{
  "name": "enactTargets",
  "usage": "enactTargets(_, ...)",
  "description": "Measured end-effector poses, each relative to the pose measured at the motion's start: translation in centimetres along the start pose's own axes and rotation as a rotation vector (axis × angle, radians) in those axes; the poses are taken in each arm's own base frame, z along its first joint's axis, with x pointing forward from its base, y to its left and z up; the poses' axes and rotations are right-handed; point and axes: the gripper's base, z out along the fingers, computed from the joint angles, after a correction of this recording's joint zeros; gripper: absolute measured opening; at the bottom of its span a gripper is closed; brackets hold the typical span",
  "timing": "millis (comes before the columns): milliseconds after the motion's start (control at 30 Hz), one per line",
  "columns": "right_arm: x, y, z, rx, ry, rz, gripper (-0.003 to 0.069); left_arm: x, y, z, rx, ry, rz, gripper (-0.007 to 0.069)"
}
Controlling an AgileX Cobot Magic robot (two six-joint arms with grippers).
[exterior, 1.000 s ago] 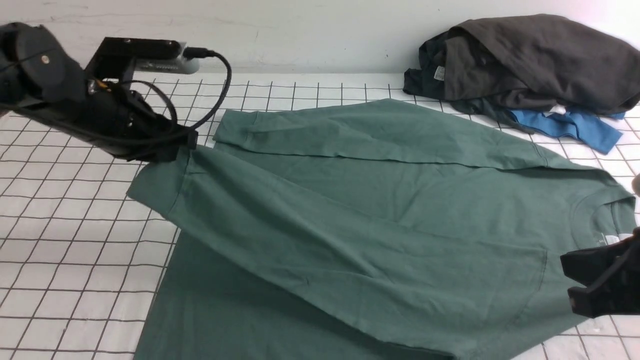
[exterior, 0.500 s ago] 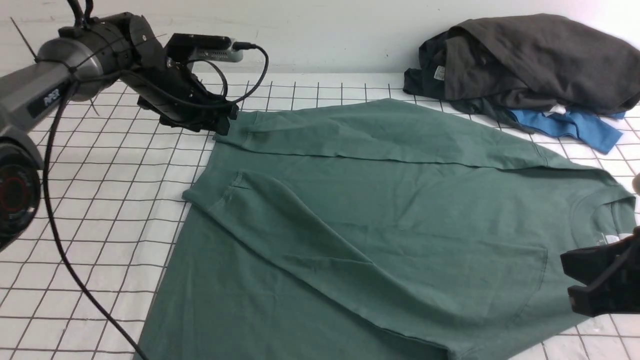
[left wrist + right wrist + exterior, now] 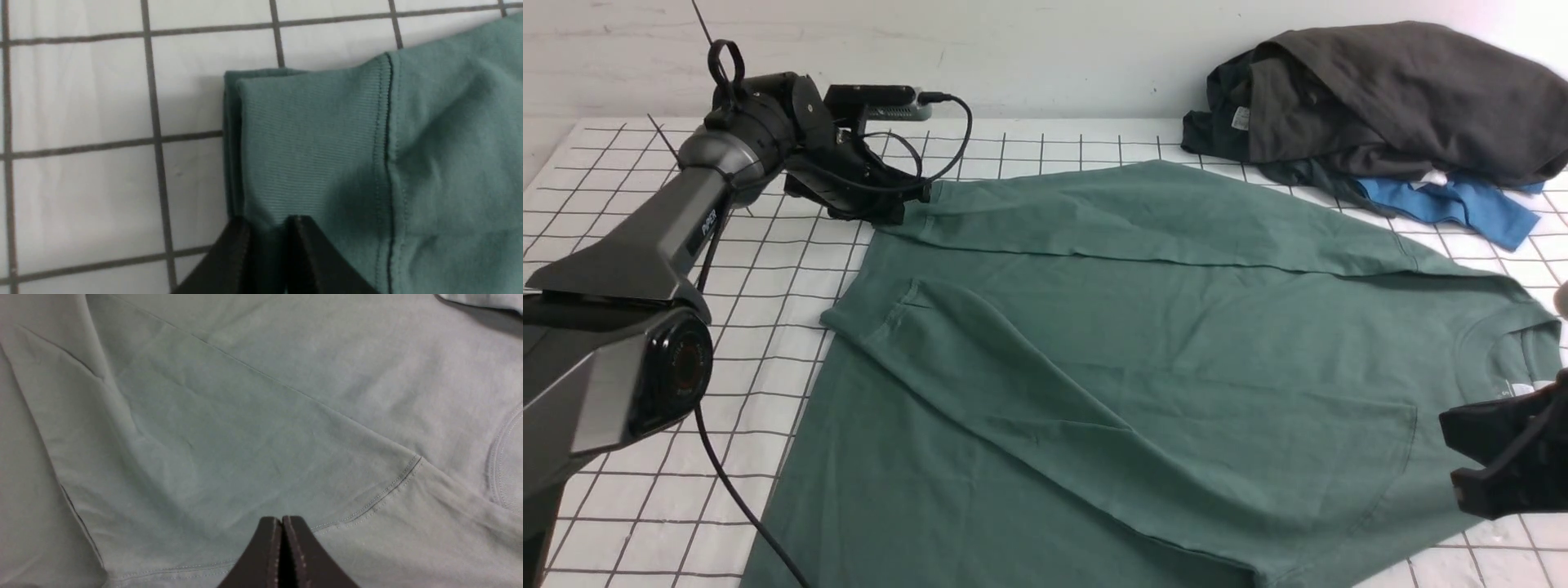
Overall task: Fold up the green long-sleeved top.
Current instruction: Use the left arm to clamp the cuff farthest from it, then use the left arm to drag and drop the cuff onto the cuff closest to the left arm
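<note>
Sage-green top, white cloth with dark grid lines, grey-brown garments, bright blue garment

The top lies on the table, its cuff between the left fingers. The right fingers hang over its shoulder seam; the pile lies well beyond them.

A green long-sleeved top is spread across the middle of the grid-patterned bench. One sleeve is laid along the top's far side and the other diagonally across its body. The left gripper is set at the far sleeve's cuff. The right gripper is seen at the bench's right edge, beside the collar. Dark grey garments are heaped over a blue garment at the far right corner.
</note>
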Motion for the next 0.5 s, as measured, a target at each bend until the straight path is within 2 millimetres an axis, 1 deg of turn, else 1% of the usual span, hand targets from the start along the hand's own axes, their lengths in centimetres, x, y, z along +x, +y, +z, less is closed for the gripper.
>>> enactTargets(33, 0.0, 0.0, 0.0, 0.000, 0.000, -0.001, -0.0010, -0.1, -0.1, -0.4, 0.000, 0.009, 0.006, 0.0043)
enactTargets(67, 0.0, 0.0, 0.0, 0.000, 0.000, -0.002, -0.0010, -0.2, -0.2, -0.8, -0.002, 0.018, 0.012, 0.0029)
enactTargets(133, 0.0, 0.0, 0.0, 0.000, 0.000, -0.003, -0.0010, -0.5, -0.6, -1.9, -0.007, 0.040, 0.030, 0.0022)
enactTargets(267, 0.0, 0.0, 0.0, 0.000, 0.000, -0.005, -0.0010, -1.6, -1.9, -7.0, -0.007, 0.105, 0.067, 0.0022)
enactTargets(300, 0.0, 0.0, 0.0, 0.000, 0.000, -0.005, -0.0010, -1.7, -2.0, -7.2, -0.005, 0.108, 0.068, 0.0022)
enactTargets(333, 0.0, 0.0, 0.0, 0.000, 0.001, -0.005, -0.0010, -2.0, -2.6, -9.0, -0.005, 0.127, 0.081, 0.0022)
enactTargets(367, 0.0, 0.0, 0.0, 0.000, 0.001, -0.005, -0.0010, -2.2, -3.0, -10.1, -0.004, 0.127, 0.086, 0.0022)
enactTargets(433, 0.0, 0.0, 0.0, -0.001, 0.004, -0.005, -0.0010, -2.1, -3.8, -11.9, -0.005, 0.137, 0.090, 0.0022)
enactTargets(467, 0.0, 0.0, 0.0, -0.002, 0.006, -0.006, -0.0010, -2.0, -4.0, -12.2, -0.006, 0.147, 0.093, 0.0022)
enactTargets(500, 0.1, 0.0, 0.0, -0.004, 0.009, -0.009, -0.0010, -1.4, -4.4, -12.7, -0.006, 0.175, 0.097, 0.0022)
